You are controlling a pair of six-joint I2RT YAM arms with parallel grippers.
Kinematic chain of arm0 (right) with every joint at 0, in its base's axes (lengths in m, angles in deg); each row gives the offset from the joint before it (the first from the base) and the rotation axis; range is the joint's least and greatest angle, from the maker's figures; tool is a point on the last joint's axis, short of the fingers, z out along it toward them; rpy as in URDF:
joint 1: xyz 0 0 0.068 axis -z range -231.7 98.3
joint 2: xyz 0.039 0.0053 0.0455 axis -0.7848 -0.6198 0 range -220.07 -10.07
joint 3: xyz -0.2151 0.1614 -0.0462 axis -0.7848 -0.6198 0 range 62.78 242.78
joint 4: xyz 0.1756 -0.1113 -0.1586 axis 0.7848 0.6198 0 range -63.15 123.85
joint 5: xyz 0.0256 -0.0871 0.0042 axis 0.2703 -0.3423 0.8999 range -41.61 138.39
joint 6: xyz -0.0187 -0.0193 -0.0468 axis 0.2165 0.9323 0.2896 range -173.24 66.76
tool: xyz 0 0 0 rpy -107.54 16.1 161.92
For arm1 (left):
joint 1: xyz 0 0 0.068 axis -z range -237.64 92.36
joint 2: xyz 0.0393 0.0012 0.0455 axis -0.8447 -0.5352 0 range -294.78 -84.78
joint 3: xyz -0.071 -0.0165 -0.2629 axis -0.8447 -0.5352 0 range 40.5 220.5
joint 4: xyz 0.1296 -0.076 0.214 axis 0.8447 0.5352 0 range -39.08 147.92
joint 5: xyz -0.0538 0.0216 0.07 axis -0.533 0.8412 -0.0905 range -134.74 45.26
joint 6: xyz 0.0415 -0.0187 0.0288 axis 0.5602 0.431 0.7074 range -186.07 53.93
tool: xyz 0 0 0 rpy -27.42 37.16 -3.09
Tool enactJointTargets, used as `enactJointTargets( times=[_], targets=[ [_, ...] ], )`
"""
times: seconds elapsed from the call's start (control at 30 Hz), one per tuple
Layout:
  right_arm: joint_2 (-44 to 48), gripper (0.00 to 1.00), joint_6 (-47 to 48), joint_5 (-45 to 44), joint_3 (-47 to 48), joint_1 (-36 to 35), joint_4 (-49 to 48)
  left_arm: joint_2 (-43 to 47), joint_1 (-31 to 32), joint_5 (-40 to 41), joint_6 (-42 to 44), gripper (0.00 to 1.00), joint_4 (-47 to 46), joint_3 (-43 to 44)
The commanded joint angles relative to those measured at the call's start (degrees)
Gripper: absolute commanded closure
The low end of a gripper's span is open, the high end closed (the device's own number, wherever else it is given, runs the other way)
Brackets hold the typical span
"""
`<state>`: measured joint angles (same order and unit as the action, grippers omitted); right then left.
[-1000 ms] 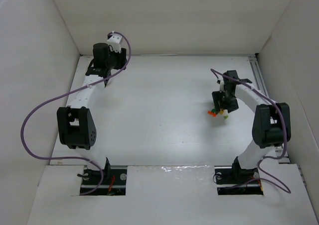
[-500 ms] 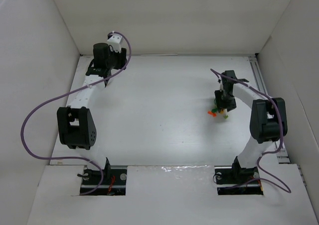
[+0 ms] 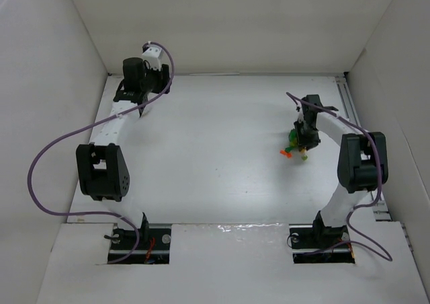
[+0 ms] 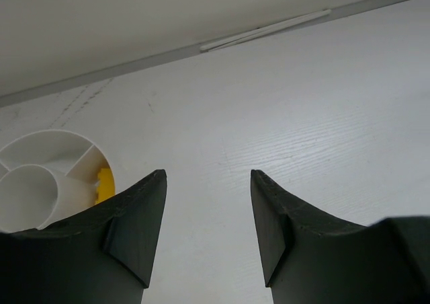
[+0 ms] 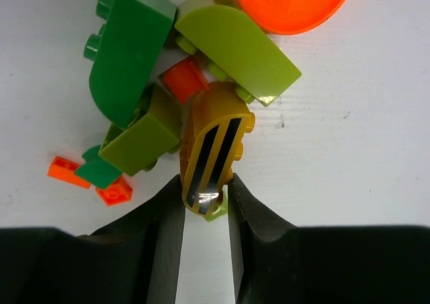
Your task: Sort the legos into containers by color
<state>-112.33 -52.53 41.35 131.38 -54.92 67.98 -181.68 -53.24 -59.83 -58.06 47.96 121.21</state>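
Observation:
The legos (image 3: 293, 144) lie in a small pile on the right of the table. In the right wrist view my right gripper (image 5: 205, 196) is shut on the near end of a yellow lego with black stripes (image 5: 213, 148), both fingers touching its sides. Around it lie a dark green brick (image 5: 127, 48), two lime bricks (image 5: 235, 48), a red-orange piece (image 5: 185, 79) and small orange bits (image 5: 67, 171). My left gripper (image 4: 208, 176) hangs open and empty at the far left, beside the white sectioned bowl (image 4: 54, 149), which holds a yellow piece (image 4: 104, 183).
A big orange rounded piece (image 5: 292, 1) lies just beyond the pile. White walls enclose the table on three sides. A purple cable (image 3: 40, 163) loops off the left arm. A rail (image 3: 349, 102) runs along the right edge.
My right gripper's fingers have closed in from wide open onto the yellow striped lego in the pile. The left arm has barely shifted.

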Motion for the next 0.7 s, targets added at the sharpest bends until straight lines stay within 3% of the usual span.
enactJointTargets(
  times=[0.0, 0.07, 0.23, 0.4, 0.53, 0.67],
  targets=[
    [5.83, 0.88, 2.97, 2.65, 0.31, 0.85, -2.01, -0.04, -3.17, -8.35, -5.96, 0.5, -1.35, 2.97],
    [9.35, 0.9, 5.7, 5.02, -0.31, 0.85, -2.53, -0.04, -4.31, -15.62, -6.51, 0.5, -0.73, 2.97],
    [14.01, 0.95, 8.87, 12.84, -0.31, -0.37, -5.0, -0.57, -4.32, -24.1, -7.21, 0.5, 2.07, 2.09],
    [18.4, 0.97, 12.73, 20.04, -0.3, -3.45, -12.18, -4.52, -4.32, -32.69, -9.94, 0.5, 9.35, 6.82],
    [17.8, 0.97, 13.97, 26.11, 1.01, -7.14, -19.04, -8.21, -1.16, -36.83, -7.14, 0.49, 18.07, 13.59],
    [13.93, 0.97, 14.49, 27.62, 4.78, -12.15, -24.59, -10.76, 0.17, -41.76, -9.49, 0.46, 18.88, 17.12]
  ],
)
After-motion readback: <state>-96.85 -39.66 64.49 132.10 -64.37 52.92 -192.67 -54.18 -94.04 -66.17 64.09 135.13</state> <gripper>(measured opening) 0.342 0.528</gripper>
